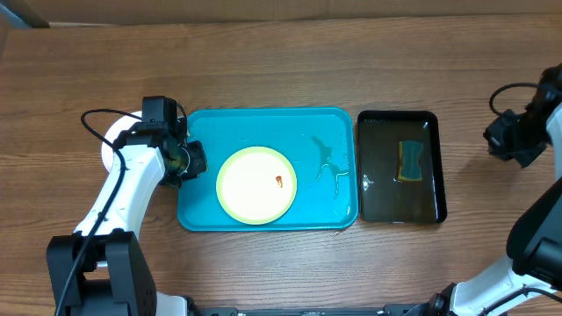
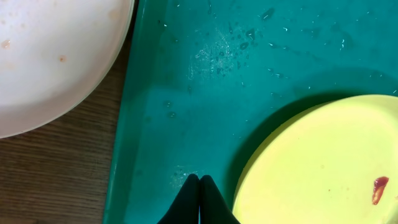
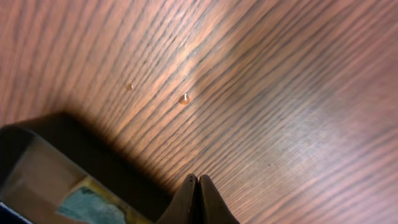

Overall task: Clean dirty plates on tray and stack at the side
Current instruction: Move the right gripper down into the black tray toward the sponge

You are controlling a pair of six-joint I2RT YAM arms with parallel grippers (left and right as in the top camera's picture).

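The left arm (image 1: 123,189), at the lower left of the overhead frame, has glossy white shells over its long links and black housings at the joints. A square black box (image 1: 159,111) sits at its wrist, with a thin black cable (image 1: 92,118) looping beside it. Its base (image 1: 88,268) is a chunky black block. The right arm (image 1: 537,230), along the right edge, has the same white shells, a black wrist block (image 1: 518,136) and a black cable loop (image 1: 507,91). In both wrist views the jaws are smooth, black and taper to narrow tips.
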